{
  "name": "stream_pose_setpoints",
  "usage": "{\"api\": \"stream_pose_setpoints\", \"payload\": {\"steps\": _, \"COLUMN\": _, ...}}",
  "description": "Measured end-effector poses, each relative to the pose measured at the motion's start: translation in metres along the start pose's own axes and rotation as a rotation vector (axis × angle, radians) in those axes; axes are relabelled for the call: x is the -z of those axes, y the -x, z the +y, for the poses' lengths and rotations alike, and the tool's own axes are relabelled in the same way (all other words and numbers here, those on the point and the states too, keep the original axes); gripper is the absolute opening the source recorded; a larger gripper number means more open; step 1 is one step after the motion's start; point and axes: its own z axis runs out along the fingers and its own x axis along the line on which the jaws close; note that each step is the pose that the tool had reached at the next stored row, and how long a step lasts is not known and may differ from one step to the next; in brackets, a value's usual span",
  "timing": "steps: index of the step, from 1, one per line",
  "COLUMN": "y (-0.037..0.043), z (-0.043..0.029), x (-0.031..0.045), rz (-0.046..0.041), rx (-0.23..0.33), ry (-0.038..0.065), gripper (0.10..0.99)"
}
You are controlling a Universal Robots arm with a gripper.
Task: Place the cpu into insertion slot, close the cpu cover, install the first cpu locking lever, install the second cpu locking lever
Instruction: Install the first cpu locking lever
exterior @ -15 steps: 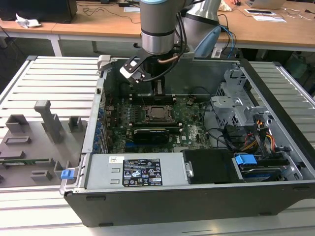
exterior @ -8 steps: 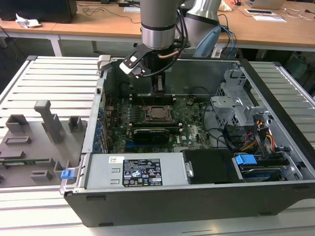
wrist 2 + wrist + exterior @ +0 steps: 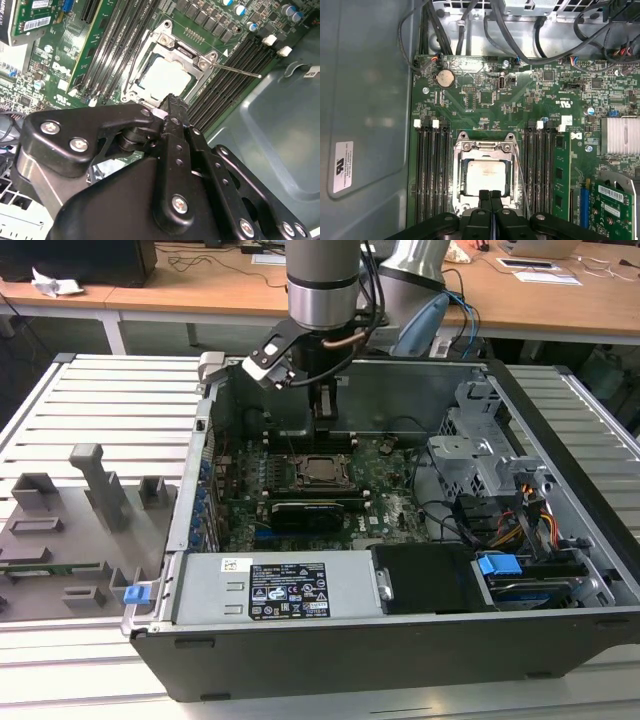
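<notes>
Currently the chip (image 3: 485, 176) lies flat in its socket (image 3: 459, 192) on the green board (image 3: 485, 100), inside the open computer case (image 3: 560, 500). The cover (image 3: 482, 146) is down around it, with the chip's top showing through the window. One thin lever (image 3: 235, 70) sticks out free beside the memory slots (image 3: 431, 170), not hooked as far as I can judge. The gripper (image 3: 491, 194) hangs at the socket's edge, fingers (image 3: 484, 197) pressed together and holding nothing; whether they touch the cover cannot be told. Risks noted: the closed tips are narrow and the lever is a thin springy rod, so a push could slip off it and strike the memory slots or the board. Pressing on one edge of the cover could tilt the chip on its contacts.
</notes>
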Motion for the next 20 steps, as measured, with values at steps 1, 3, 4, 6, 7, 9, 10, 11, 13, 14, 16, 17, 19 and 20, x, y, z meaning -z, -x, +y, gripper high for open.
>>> {"api": "stream_pose_setpoints", "payload": {"steps": 1, "y": 0.0, "z": 0.0, "x": 0.0001, "rz": -0.0005, "rx": 0.001, "ry": 0.0, "gripper": 0.106}}
{"api": "stream_pose_setpoints", "payload": {"steps": 3, "y": 0.0, "z": -0.0001, "x": 0.0002, "rz": 0.0002, "rx": 0.016, "ry": 0.0, "gripper": 0.106}}
{"api": "stream_pose_setpoints", "payload": {"steps": 4, "y": 0.0, "z": -0.0001, "x": 0.0002, "rz": 0.0007, "rx": 0.023, "ry": 0.0, "gripper": 0.106}}
{"api": "stream_pose_setpoints", "payload": {"steps": 6, "y": 0.0, "z": 0.0, "x": 0.0001, "rz": 0.0018, "rx": 0.04, "ry": 0.0, "gripper": 0.106}}
{"api": "stream_pose_setpoints", "payload": {"steps": 7, "y": 0.0, "z": 0.0, "x": 0.0001, "rz": 0.0022, "rx": 0.047, "ry": 0.0, "gripper": 0.106}}
{"api": "stream_pose_setpoints", "payload": {"steps": 9, "y": 0.0, "z": 0.0, "x": 0.0001, "rz": 0.0029, "rx": 0.059, "ry": 0.0, "gripper": 0.106}}
{"api": "stream_pose_setpoints", "payload": {"steps": 10, "y": 0.0, "z": 0.0, "x": 0.0001, "rz": 0.0034, "rx": 0.066, "ry": 0.0, "gripper": 0.106}}
{"api": "stream_pose_setpoints", "payload": {"steps": 11, "y": 0.0, "z": 0.0, "x": 0.0002, "rz": 0.0036, "rx": 0.071, "ry": 0.0, "gripper": 0.106}}
{"api": "stream_pose_setpoints", "payload": {"steps": 13, "y": 0.0, "z": 0.0, "x": 0.0001, "rz": 0.0041, "rx": 0.077, "ry": 0.0, "gripper": 0.106}}
{"api": "stream_pose_setpoints", "payload": {"steps": 14, "y": 0.0, "z": 0.0, "x": 0.0002, "rz": 0.0046, "rx": 0.085, "ry": 0.0, "gripper": 0.106}}
{"api": "stream_pose_setpoints", "payload": {"steps": 16, "y": 0.0, "z": 0.0, "x": 0.0002, "rz": 0.0065, "rx": 0.112, "ry": 0.0, "gripper": 0.106}}
{"api": "stream_pose_setpoints", "payload": {"steps": 17, "y": 0.0, "z": 0.0, "x": 0.0002, "rz": 0.0071, "rx": 0.121, "ry": 0.0, "gripper": 0.106}}
{"api": "stream_pose_setpoints", "payload": {"steps": 19, "y": 0.0, "z": 0.0, "x": 0.0002, "rz": 0.0085, "rx": 0.142, "ry": 0.0, "gripper": 0.106}}
{"api": "stream_pose_setpoints", "payload": {"steps": 20, "y": 0.0, "z": 0.0, "x": 0.0002, "rz": 0.0096, "rx": 0.157, "ry": 0.0, "gripper": 0.106}}
